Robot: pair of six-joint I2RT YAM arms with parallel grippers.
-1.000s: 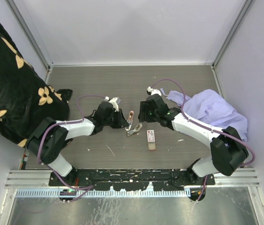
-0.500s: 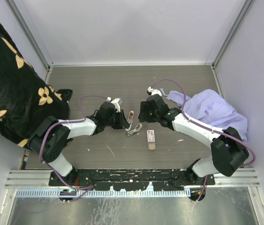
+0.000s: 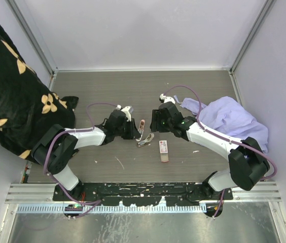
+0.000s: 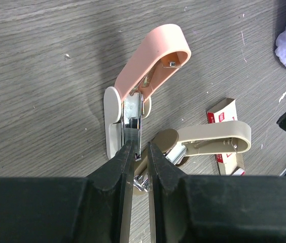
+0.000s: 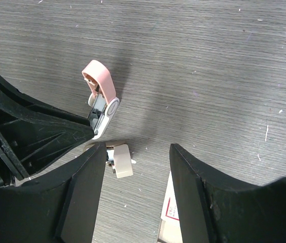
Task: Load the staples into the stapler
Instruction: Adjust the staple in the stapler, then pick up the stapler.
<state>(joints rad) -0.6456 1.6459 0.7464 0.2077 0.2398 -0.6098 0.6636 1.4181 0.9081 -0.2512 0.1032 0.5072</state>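
Little has moved in the last second. From overhead, the left arm (image 3: 90, 136) has crept a touch rightward toward the pink stapler (image 3: 142, 125). The right arm (image 3: 204, 134), both staplers and the box sit as they did.

Left end effector (image 4: 140, 148): jaws nearly together, at a strip of staples in the metal magazine rail (image 4: 133, 114) of the pink stapler. The stapler's white base is flat on the surface (image 3: 133, 91) and its pink top is hinged up and open, so the channel is exposed.

Beige stapler (image 4: 209, 139): lying just beside the pink one, near the front end of its base. Cannot tell whether they touch.

Right end effector (image 5: 138, 152): jaws roughly half spread and empty, hovering over the surface close to both staplers.

Staple box (image 3: 163, 150): red-and-white, on the surface on the near side of the staplers, with its tan tray poking out at the near end. Nothing grips it.

Reading: the small creep looks like the left side settling the staples into the opened stapler. The loading itself is under way, since a strip of staples is already out of the box.
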